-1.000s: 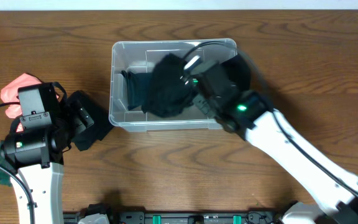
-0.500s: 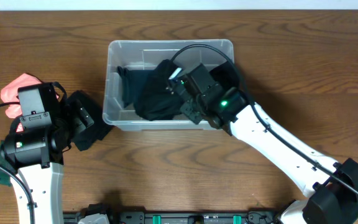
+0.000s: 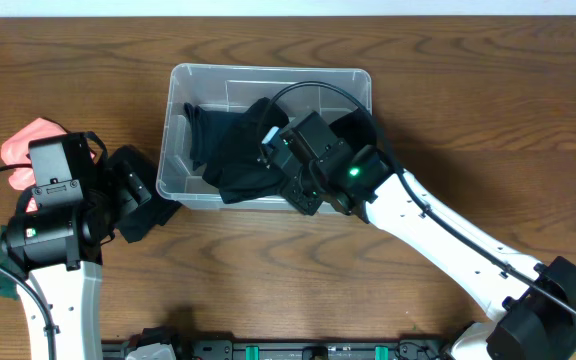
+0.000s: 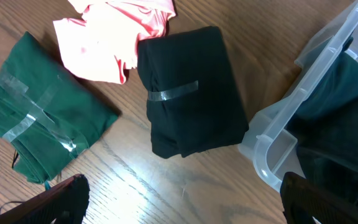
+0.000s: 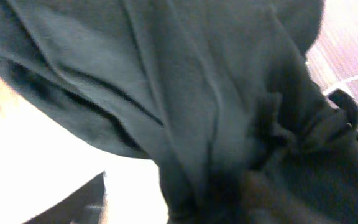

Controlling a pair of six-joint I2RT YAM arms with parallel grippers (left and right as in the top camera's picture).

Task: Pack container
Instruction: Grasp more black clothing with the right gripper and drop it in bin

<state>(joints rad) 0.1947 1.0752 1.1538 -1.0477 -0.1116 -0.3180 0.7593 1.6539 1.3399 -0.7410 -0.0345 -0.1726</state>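
Clear plastic forms the large rectangular container (image 3: 268, 72), which sits on the brown wooden tabletop (image 3: 488, 90) toward the far side, a little left of centre. A loose dark grey cloth (image 3: 230, 150) lies crumpled inside it, filling the left and middle of the base. The right claw (image 3: 273, 160) reaches in over the near wall of the container and is down among the cloth. In the right wrist view the cloth's folds gather into a tight bunch at the bottom, where the claw is opening.

The left claw (image 4: 188, 208) hangs released, its two fingertips wide apart, above the tabletop just left of the container's near left corner. Below it lies a black folded cloth bundle (image 4: 188, 93) bound by a strip of clear tape, its right corner touching the container. Left of that bundle lies a green folded cloth bundle (image 4: 42, 124) crossed with clear tape. A crumpled coral-pink cloth (image 4: 114, 37) lies on the far side of both, touching the black bundle's far left corner.
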